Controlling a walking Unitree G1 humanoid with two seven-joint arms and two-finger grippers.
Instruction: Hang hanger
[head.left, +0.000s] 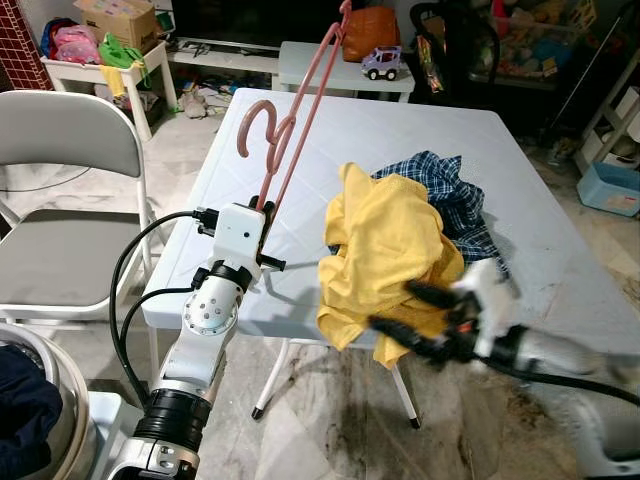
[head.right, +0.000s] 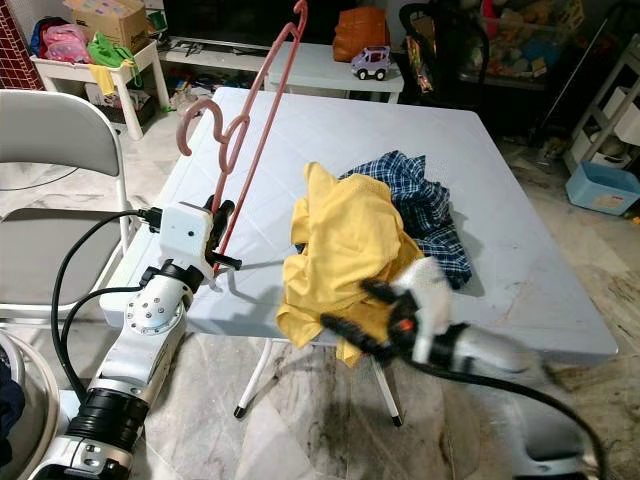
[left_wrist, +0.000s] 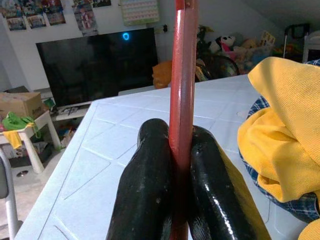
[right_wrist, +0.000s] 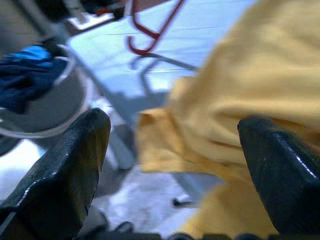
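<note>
Risk of snagging: left gripper (head.left: 268, 208) pinches pink hanger (head.left: 290, 120) upright at nine o'clock of yellow shirt (head.left: 390, 245), while right gripper (head.left: 415, 320), fingers spread, could drag that shirt off white table (head.left: 560, 250).

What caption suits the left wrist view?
Two black fingers clamp a pink plastic hanger upright beside a yellow cloth.

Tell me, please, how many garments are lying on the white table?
2: a yellow cloth garment draped over the near edge, and a blue checked shirt partly beneath it; more may be hidden.
</note>
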